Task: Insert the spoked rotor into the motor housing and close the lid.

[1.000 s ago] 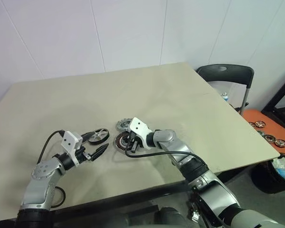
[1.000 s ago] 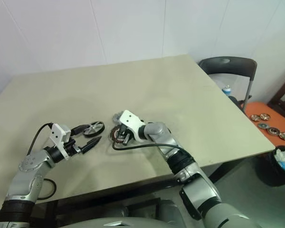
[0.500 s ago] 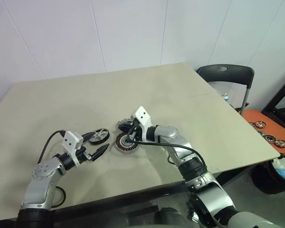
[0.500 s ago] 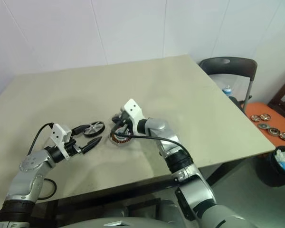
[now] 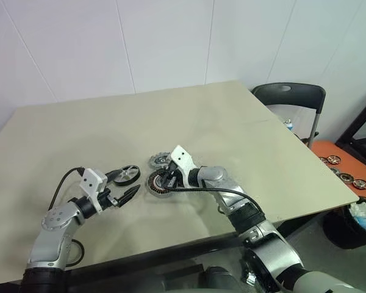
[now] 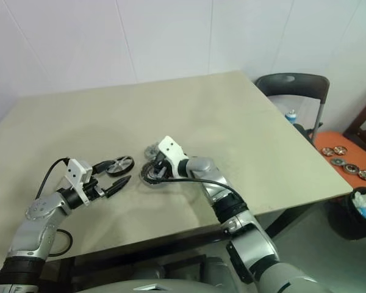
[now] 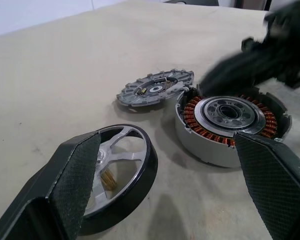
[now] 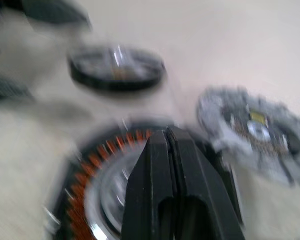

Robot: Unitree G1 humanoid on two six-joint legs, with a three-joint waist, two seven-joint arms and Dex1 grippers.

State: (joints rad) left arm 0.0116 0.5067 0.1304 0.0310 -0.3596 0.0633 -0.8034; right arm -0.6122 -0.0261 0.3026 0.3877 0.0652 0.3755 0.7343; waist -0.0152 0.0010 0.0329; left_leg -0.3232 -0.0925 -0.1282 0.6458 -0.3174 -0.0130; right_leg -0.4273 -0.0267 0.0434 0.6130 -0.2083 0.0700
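Head cam, L eye: I've got the beige table (image 5: pixel 244 128) w/ all three parts clustered near its front edge. Motor housing (image 5: pixel 160 183) sits flat, copper windings showing. Lid (image 5: pixel 158 160) lies just behind it, at its far rim, can't tell if touching from here. Spoked rotor (image 5: pixel 127 174) sits tilted just to the L of the housing, apart from it. R gripper (image 5: pixel 165 179) is over the housing, tips pressed together, nothing pinched. L gripper (image 5: pixel 123 186) hovers by the rotor's near side, fingers spread, empty. Dark chair (image 5: pixel 291 97) at the table's far R corner; orange tray (image 5: pixel 348 162) w/ more round parts beyond that.

R eye: same layout, nothing extra.

L wrist cam: my own two fingers (image 7: pixel 72 180) are spread wide, the rotor showing between them by the L one. Rotor (image 7: pixel 121 172) sits tilted close in, silver spokes, black rim. Housing (image 7: pixel 230 125) beside it, open, no rotor inside. Lid (image 7: pixel 155 89) lies past both, its edge right at the housing's rim. R gripper (image 7: pixel 225 75) comes in dark and blurred over the housing's far side.

R wrist cam: blurred. Fingers (image 8: pixel 157 185) shut tight together, low over the housing (image 8: pixel 97 185). Rotor (image 8: pixel 115 70) and lid (image 8: pixel 252 125) lie beyond.
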